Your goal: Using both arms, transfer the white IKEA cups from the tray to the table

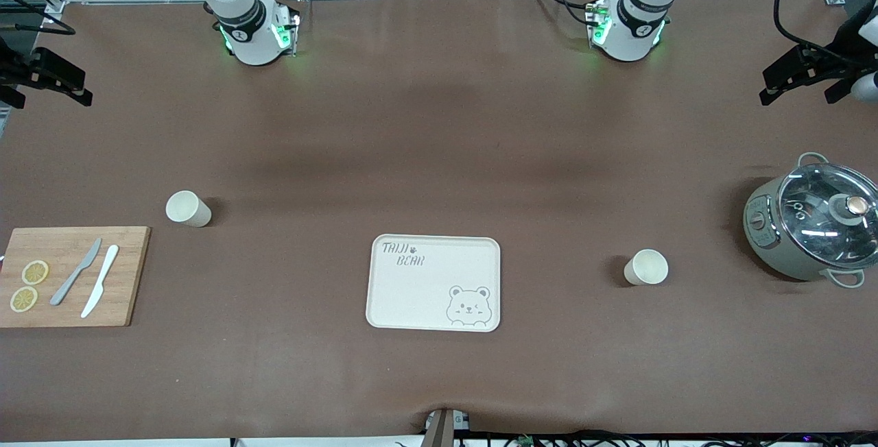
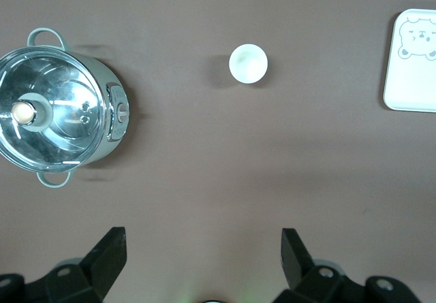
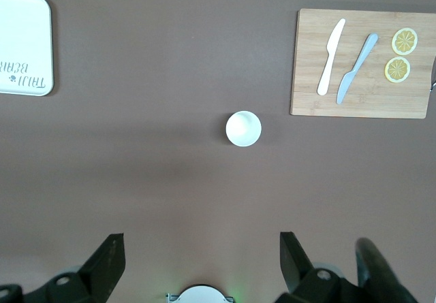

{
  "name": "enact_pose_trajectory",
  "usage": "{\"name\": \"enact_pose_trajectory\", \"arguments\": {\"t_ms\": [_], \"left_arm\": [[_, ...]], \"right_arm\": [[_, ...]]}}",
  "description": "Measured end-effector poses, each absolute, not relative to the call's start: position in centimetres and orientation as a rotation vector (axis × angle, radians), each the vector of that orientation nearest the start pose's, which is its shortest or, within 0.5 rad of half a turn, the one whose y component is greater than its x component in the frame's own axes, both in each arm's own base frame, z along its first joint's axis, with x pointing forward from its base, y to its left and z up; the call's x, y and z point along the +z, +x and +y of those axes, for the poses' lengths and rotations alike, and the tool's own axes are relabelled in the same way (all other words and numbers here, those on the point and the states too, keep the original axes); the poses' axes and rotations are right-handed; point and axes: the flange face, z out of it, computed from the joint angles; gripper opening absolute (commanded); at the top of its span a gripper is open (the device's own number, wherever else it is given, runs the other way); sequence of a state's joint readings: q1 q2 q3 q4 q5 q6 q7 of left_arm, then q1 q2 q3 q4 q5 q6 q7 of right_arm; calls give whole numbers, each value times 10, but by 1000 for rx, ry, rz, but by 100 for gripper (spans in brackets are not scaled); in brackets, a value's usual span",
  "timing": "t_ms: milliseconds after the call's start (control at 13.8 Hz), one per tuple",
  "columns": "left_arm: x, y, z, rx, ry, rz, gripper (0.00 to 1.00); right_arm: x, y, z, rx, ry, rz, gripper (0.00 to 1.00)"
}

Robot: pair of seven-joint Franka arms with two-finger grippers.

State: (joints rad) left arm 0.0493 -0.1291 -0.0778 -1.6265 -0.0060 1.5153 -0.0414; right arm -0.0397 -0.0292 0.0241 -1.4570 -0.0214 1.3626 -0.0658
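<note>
The right gripper [image 3: 201,255] hangs high over the right arm's end of the worktop [image 1: 439,131], jaws wide and empty. Below it sits a wooden cutting board [image 1: 127,275] with two knives and lemon slices. One white cup [image 1: 186,208] stands upright just beside the board, farther from the front camera. The bear tray [image 1: 405,296] lies mid-worktop with nothing on it. The other cup [image 1: 646,267] stands upright between the tray and a glass-lidded pot [image 1: 813,224]. The left gripper [image 2: 201,245] hangs over the left arm's end, equally wide and empty. With each cup set toward its own arm's end, the move looks finished.
</note>
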Motion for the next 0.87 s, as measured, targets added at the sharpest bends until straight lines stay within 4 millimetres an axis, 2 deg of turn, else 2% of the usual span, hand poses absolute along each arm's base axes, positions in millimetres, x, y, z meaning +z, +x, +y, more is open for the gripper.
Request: {"name": "enact_pose_trajectory", "arguments": {"t_ms": [870], "left_arm": [[660,508,-18,-9,-3138,-20,100]], "right_arm": [[673,522,-9,108,-3142,-76,100]]}}
